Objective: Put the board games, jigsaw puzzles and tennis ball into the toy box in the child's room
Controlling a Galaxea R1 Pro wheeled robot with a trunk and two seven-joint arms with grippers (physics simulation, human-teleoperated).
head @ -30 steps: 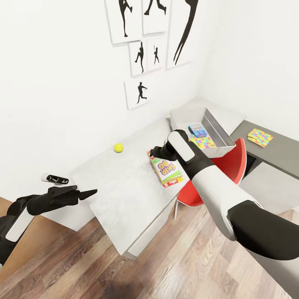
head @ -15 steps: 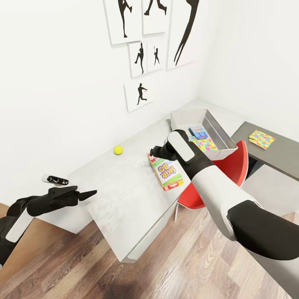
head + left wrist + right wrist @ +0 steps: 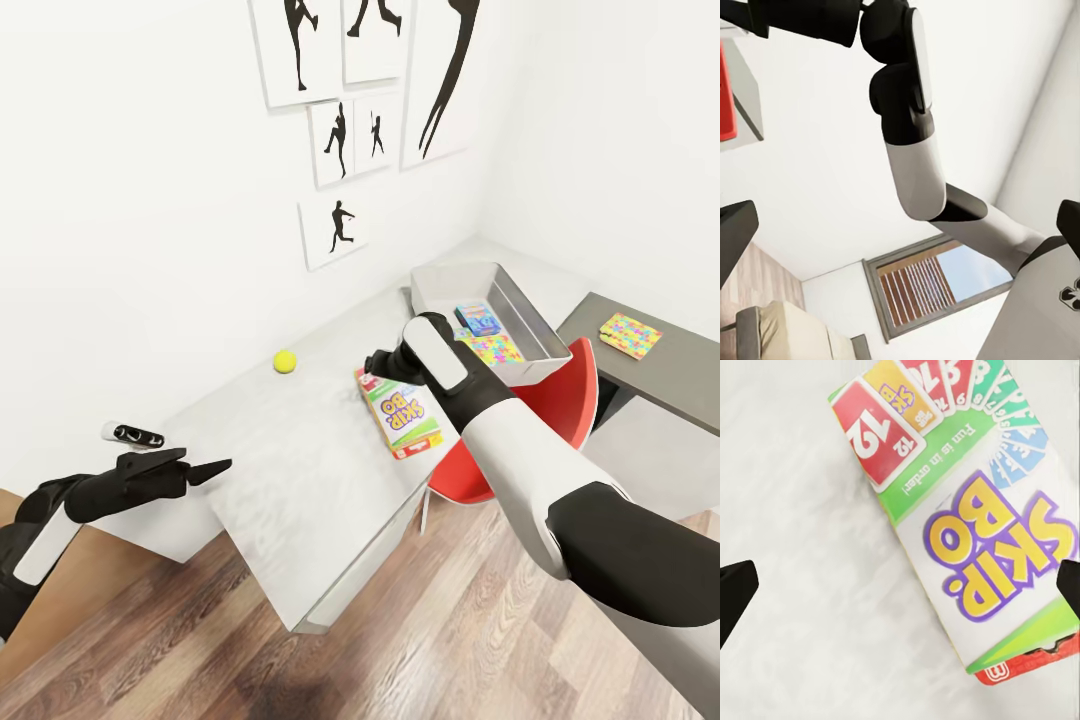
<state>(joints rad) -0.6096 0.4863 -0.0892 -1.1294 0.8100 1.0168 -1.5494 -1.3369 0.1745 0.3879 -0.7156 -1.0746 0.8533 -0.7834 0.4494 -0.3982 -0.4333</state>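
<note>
- My right gripper (image 3: 372, 366) sits over the far end of the SKIP-BO box (image 3: 402, 415). Right wrist view has the box (image 3: 967, 517) lying flat between the two dark fingertips at the frame edges, so the jaws are spread wide and holding nothing.
- I can't tell from the pictures how high the gripper is above the box or whether a fingertip is touching it.
- Left gripper (image 3: 205, 467) hangs at the near-left corner of the table (image 3: 290, 480), off the edge, fingers wide apart in the left wrist view, empty.
- The box lies flat on the table at its right edge, just beside the red chair (image 3: 560, 400). Toy box (image 3: 440, 285) is further along the table to the far right, near the corner of the room.
- Already in the toy box: a jigsaw puzzle (image 3: 490, 347) and a small blue game box (image 3: 477, 318).
- Not yet in: the SKIP-BO box, the tennis ball (image 3: 285, 361) on the table near the wall, and a second jigsaw puzzle (image 3: 630, 334) on the dark cabinet (image 3: 690, 375) at far right.
- Step in hand, as I read it: picking up the SKIP-BO box.
- Next move calls for lining the fingers across the box's narrow width, coming down and closing. A flat box on a flat top gives little to grip, so I may need to work it at the table edge.
</note>
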